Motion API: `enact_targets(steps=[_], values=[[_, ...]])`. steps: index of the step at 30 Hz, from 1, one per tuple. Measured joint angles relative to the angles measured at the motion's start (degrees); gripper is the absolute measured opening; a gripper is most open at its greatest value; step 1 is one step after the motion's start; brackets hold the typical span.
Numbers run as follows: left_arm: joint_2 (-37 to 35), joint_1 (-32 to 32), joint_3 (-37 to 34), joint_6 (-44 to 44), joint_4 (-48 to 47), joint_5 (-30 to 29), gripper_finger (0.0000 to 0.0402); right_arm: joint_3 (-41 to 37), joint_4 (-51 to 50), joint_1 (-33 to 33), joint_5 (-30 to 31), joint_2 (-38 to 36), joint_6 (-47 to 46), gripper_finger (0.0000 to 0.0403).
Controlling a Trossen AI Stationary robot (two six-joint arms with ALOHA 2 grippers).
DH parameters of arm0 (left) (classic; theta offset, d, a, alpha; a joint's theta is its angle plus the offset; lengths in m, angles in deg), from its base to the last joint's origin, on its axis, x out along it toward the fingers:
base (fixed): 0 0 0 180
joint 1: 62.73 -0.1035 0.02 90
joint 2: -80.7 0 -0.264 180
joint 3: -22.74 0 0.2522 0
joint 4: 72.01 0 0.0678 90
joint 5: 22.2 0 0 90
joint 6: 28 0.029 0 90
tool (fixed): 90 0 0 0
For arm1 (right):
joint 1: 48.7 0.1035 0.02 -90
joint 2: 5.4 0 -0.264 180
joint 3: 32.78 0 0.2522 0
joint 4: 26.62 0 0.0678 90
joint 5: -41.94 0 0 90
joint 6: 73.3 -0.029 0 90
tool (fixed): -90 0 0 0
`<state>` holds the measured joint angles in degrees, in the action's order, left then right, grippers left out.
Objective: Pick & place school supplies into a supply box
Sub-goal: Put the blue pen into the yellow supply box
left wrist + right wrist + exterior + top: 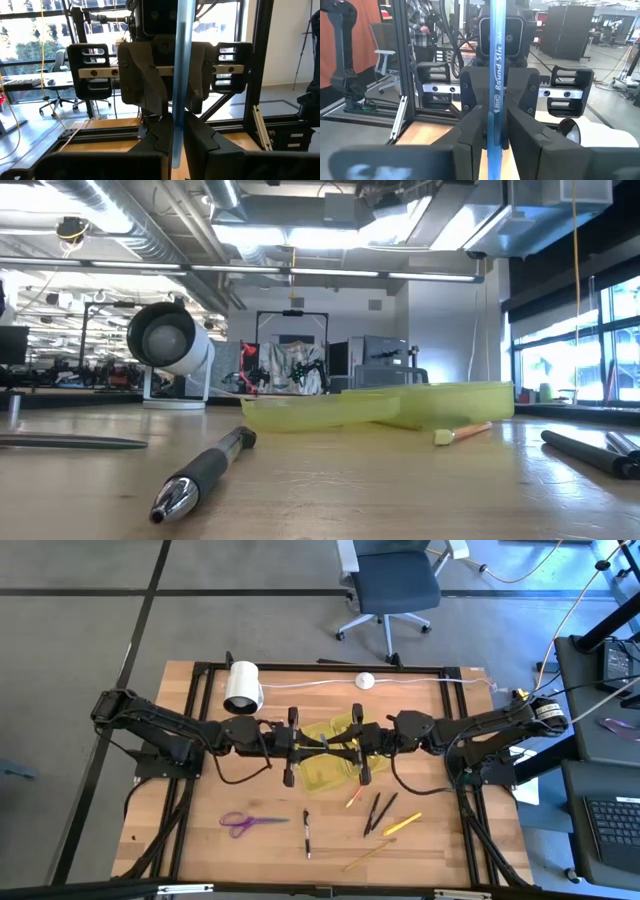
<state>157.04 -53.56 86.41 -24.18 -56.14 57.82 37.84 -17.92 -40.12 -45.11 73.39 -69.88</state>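
Both end effectors meet over the box (322, 772) at the table's (200, 840) centre, left end effector (173, 137) and right end effector (495, 131) each pinching one blue pen (497, 75), its long axis crossing the line between them; the box lies directly below

A white cylindrical lamp (243, 686) and small white puck (365, 681) sit on the wooden table (200, 840).

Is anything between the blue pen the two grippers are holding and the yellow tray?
Nothing visible does. The left gripper and the right gripper both clamp the blue pen, meeting directly above the supply box, with no other object between pen and box.
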Motion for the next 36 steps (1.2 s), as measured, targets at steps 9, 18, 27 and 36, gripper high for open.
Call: enact_targets(steps=[9, 18, 27, 36], values=[[-0.02, 0.0, 0.02, 0.02, -0.17, -1.45, 0.0018, 0.0, 0.3, -0.02, 0.1, 0.03, 0.27, 0.003], [-0.03, 0.46, 0.02, 2.0, -0.69, -5.11, 0.0074, 0.0, -0.42, 0.0, 3.0, 0.02, -0.13, 0.0036], [-1.98, 0.44, 0.07, -3.16, -18.18, -9.53, 0.0106, 0.02, -8.78, -0.6, 7.65, -2.0, -3.82, 0.0031], [-2.49, 1.77, 0.07, -10.12, -29.45, -2.98, 0.0104, 0.02, -38.03, -7.26, 7.52, -2.22, -23.47, 0.0033]])
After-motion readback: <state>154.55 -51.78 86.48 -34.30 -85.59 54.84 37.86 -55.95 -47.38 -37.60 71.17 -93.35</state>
